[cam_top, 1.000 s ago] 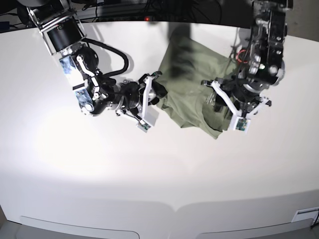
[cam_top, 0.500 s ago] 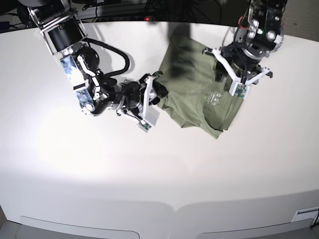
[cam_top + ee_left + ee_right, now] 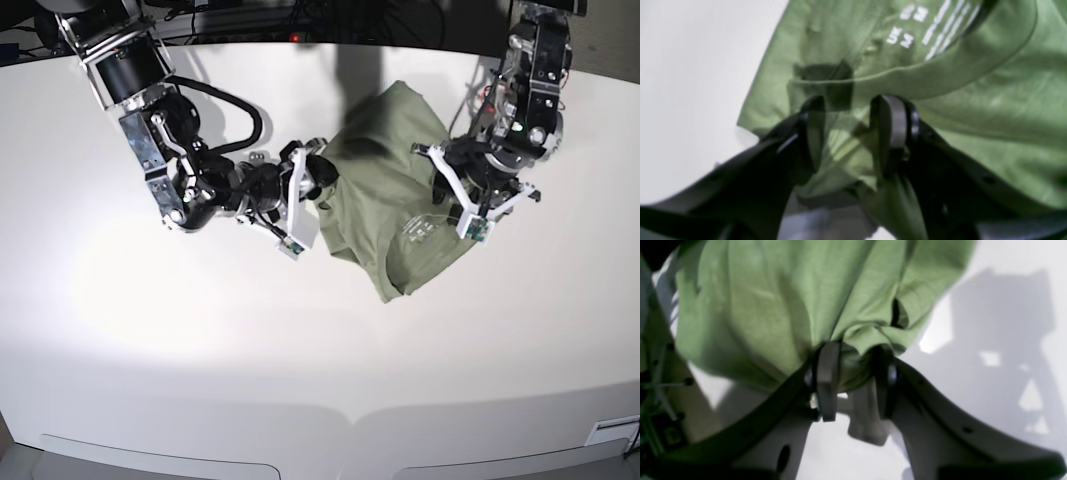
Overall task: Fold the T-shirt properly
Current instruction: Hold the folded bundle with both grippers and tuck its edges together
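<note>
White tabletop [image 3: 300, 350] fills nearly the whole base view, smooth and bare in front, with dark cables and equipment cut off along the far edge. On its far half lies the green T-shirt [image 3: 395, 200], bunched and wrinkled between the two arms, its neck opening and white printed label [image 3: 933, 23] turned up. Part of the shirt's outline is hidden under the arms. The right pincer [image 3: 853, 380] is clenched on a gathered fold at the shirt's edge, cloth bulging between its jaws. The left pincer [image 3: 850, 133] sits at the collar with fabric between its fingers, grasping the shirt just below the neckband. Both wrist views are blurred, so fine seams are hard to make out.
</note>
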Robot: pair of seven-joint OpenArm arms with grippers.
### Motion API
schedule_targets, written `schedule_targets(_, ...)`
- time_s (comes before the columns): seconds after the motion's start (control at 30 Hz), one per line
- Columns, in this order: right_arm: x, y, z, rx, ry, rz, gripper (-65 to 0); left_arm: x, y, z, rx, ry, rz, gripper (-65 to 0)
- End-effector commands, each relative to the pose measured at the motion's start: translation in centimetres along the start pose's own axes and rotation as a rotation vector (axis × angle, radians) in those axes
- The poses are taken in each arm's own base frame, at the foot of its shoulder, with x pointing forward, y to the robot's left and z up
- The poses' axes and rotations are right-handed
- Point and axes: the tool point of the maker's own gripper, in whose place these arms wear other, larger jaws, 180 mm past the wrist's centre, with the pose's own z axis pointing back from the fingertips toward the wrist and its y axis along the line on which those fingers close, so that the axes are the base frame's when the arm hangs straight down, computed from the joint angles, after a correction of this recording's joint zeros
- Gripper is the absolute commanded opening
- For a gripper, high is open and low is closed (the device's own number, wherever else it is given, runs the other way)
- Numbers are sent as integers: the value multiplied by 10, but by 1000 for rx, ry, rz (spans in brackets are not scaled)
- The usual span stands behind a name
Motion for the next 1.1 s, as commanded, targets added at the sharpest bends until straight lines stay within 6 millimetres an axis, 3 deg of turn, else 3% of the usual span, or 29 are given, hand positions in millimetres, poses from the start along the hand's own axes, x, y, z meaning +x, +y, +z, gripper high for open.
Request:
schedule_targets(0.0, -15, -3, 1, -13, 76, 8, -461, 18, 2, 1, -2, -55, -13, -401)
schedule_targets(0.17, -29, 9, 2, -1, 82, 19, -461, 20, 0, 0, -13, -65, -19, -401)
schedule_targets(0.4, -55, 52, 10, 38, 75, 78, -461, 22, -8, 1, -59, -79, 12, -401)
schedule_targets(0.77, -42, 76, 5, 74, 3, 81, -461, 27, -70, -3, -212, -91, -118, -401)
schedule_targets(0.9, -43, 75, 5, 70, 4, 82, -461, 44, -48, -9, -102, -98, -108, -401)
schedule_targets(1.07, -43, 71, 6, 55, 6, 82, -461, 42, -34, -10, -66, -63, -90, -401)
